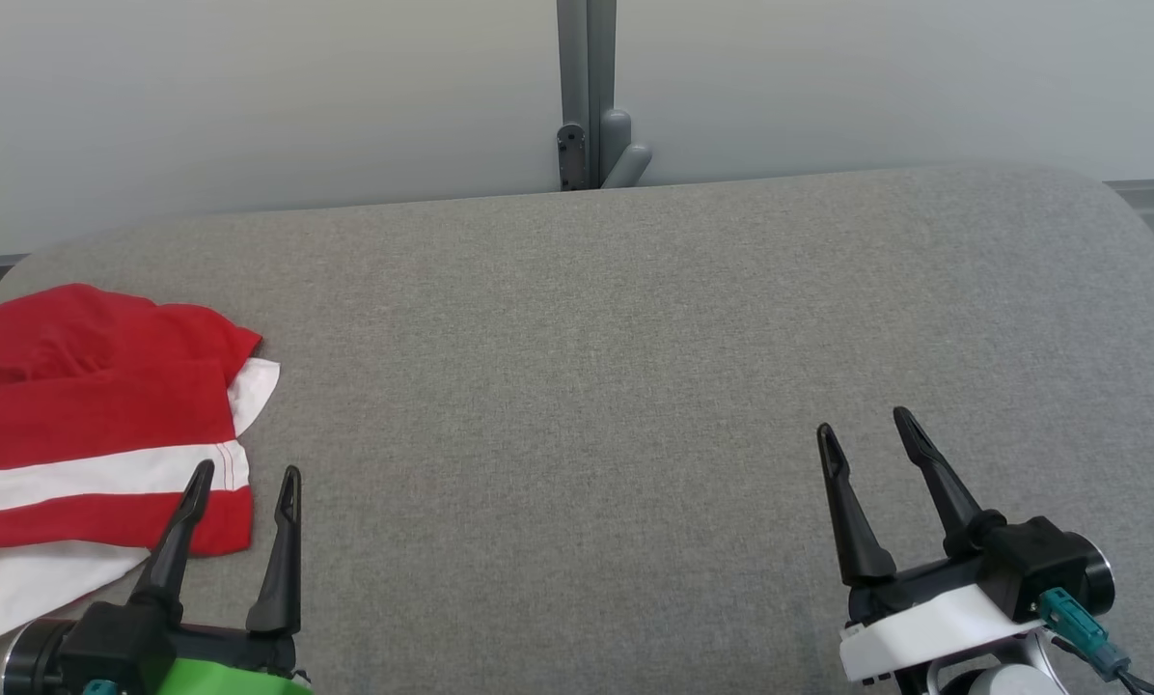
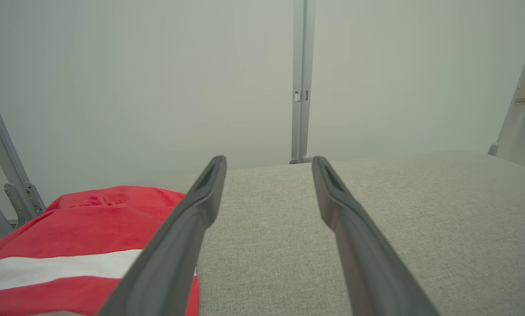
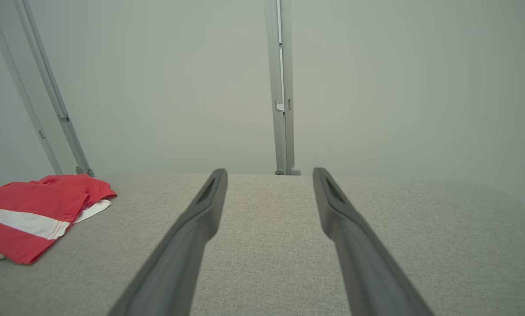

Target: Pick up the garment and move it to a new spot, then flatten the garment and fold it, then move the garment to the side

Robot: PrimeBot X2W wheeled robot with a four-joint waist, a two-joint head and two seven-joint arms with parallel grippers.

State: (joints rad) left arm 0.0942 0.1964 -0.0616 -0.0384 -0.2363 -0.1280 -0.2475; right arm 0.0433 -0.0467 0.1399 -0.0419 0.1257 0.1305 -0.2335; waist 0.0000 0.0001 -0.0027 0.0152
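The garment (image 1: 85, 425), red with white bands, lies bunched just ahead of the left jaws and to their outer side, at the left end of the tabletop (image 1: 577, 386). It looks to be waiting there for pickup. The left jaws are spread wide and empty. The right jaws, well apart from the garment, are also wide and hold nothing. Both arms are raised, fingers pointing forward over the surface.
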